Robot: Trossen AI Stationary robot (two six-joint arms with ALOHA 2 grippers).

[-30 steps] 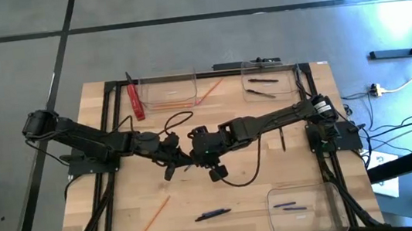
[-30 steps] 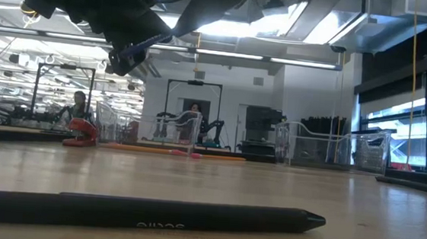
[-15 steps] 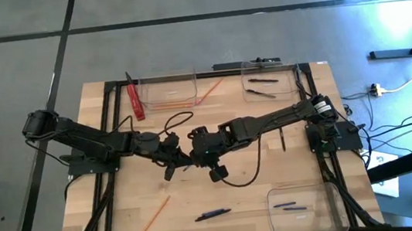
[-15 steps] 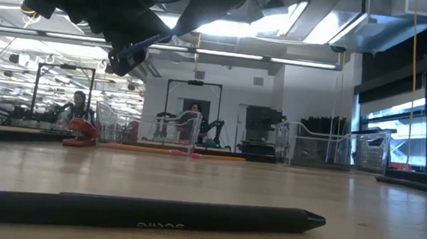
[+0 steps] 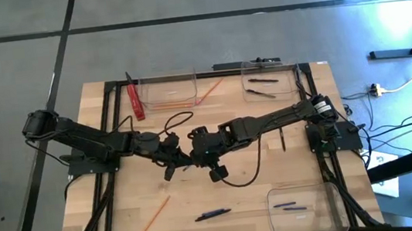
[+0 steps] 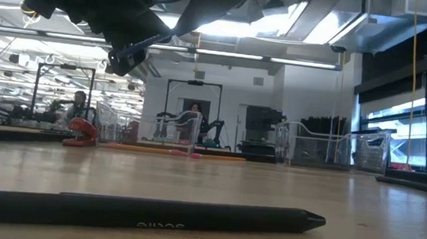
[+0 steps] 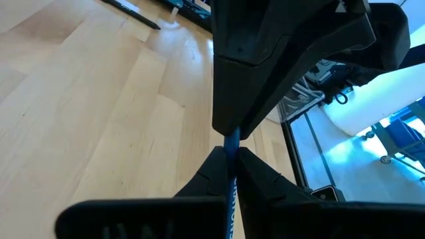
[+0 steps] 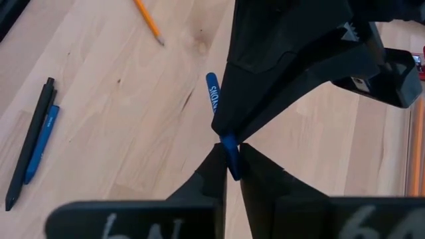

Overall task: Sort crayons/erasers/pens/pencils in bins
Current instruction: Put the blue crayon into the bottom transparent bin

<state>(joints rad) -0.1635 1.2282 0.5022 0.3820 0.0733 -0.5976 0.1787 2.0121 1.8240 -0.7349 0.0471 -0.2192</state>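
A blue pen (image 8: pixel 212 93) hangs above the table's middle, and both grippers meet on it tip to tip. My left gripper (image 5: pixel 183 161) comes from the left and my right gripper (image 5: pixel 194 160) from the right; each is shut on the pen. On the table lie an orange pencil (image 5: pixel 153 218), a dark pen (image 5: pixel 212 214) near the front edge and another dark pen (image 5: pixel 282 139) at the right. Clear bins stand at the far middle (image 5: pixel 168 92), far right (image 5: pixel 270 81) and near right (image 5: pixel 303 205). My left gripper pinches the blue pen's shaft (image 7: pixel 230 151) between its two fingers; the pen runs lengthwise back between them, clear of the table. My right gripper pinches the pen's other end (image 8: pixel 230 151) between its fingertips, slanting down from the table's right, facing the left gripper's tips.
A red stapler stands at the far left beside the middle bin. A thin pencil (image 5: pixel 211 90) leans on that bin's right side. The far right and near right bins hold dark pens. A dark pen (image 6: pixel 145 213) lies close before the low camera.
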